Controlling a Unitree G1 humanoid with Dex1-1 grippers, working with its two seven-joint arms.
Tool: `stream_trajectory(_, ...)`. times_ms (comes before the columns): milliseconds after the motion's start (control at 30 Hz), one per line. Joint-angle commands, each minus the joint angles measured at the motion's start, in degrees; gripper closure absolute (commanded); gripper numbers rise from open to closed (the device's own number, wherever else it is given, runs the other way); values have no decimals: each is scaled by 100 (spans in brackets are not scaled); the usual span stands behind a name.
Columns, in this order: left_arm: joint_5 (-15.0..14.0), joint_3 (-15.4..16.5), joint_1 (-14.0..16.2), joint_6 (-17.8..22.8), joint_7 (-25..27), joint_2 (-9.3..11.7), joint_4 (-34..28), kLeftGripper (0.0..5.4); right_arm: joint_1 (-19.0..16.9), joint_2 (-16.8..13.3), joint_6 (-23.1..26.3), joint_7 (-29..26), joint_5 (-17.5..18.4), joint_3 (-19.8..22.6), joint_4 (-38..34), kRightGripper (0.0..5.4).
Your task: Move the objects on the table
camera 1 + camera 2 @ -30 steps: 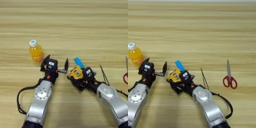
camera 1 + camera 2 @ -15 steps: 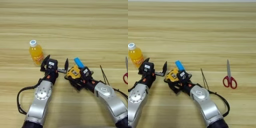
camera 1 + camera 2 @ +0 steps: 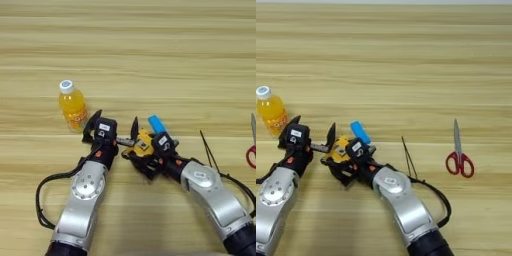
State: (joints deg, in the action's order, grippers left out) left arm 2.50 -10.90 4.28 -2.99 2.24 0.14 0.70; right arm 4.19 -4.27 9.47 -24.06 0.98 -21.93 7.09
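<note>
Right gripper [image 3: 141,156] jaws pinch the tape measure [image 3: 140,147] beside the blue block [image 3: 157,124]; left gripper [image 3: 113,131] jaws spread near the orange-juice bottle [image 3: 72,106].

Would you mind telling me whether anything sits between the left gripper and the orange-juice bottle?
Nothing visible does. The left gripper, fingers spread open, sits just right of the orange-juice bottle, with only bare table between them. The tape measure and blue block lie on its other side, at the right gripper.
</note>
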Motion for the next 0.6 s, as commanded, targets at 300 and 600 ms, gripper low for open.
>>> stream_trajectory(300, 107, -23, -21, -10, -53, -30, 50, 0, 98, 51, -255, 17, -64, 74, 157, 30)
stream_trajectory(600, 105, -28, -12, -22, -45, -23, 57, 0, 69, 42, -380, -14, 27, 236, -169, 3)
